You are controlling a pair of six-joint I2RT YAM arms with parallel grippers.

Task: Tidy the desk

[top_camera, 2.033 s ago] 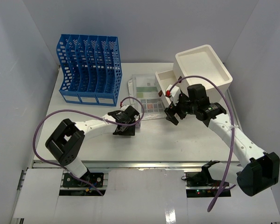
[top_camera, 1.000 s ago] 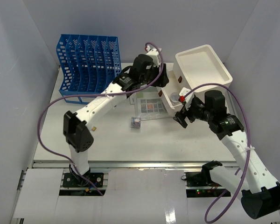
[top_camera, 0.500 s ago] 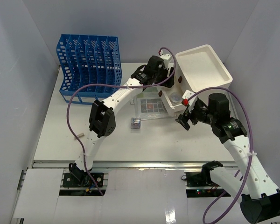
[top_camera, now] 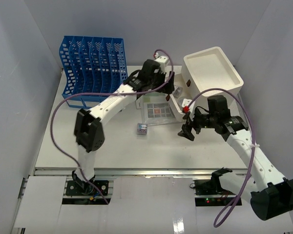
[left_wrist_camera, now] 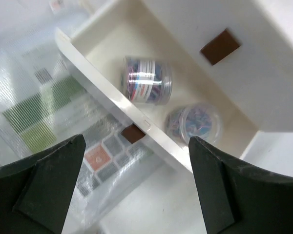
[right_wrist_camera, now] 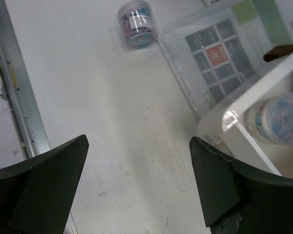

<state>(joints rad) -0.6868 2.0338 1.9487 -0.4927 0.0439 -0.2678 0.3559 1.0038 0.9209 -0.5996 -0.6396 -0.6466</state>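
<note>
The white desk [top_camera: 88, 139] carries a cream drawer cabinet [top_camera: 212, 73] with its lower drawer [left_wrist_camera: 102, 63] pulled open. Two small clear jars of coloured bits are in the drawer: one on its side [left_wrist_camera: 146, 80], one upright [left_wrist_camera: 195, 122]. A third jar [top_camera: 142, 128] lies on the desk; it also shows in the right wrist view [right_wrist_camera: 136, 17]. My left gripper [top_camera: 169, 89] hovers open and empty over the drawer front [left_wrist_camera: 136, 195]. My right gripper [top_camera: 186, 127] is open and empty above bare desk, near the drawer's corner [right_wrist_camera: 141, 190].
A clear plastic folder [top_camera: 155, 111] with coloured printed sheets lies flat beside the drawer, also in the wrist views [left_wrist_camera: 44, 97] [right_wrist_camera: 217, 53]. A blue slotted file rack [top_camera: 93, 70] stands at the back left. A metal rail [right_wrist_camera: 10, 83] runs along the desk's front edge.
My left arm swung from the loose jar up to the open drawer, then drew back slightly left. My right gripper backed away from the drawer toward the near side. The loose jar stayed put.
</note>
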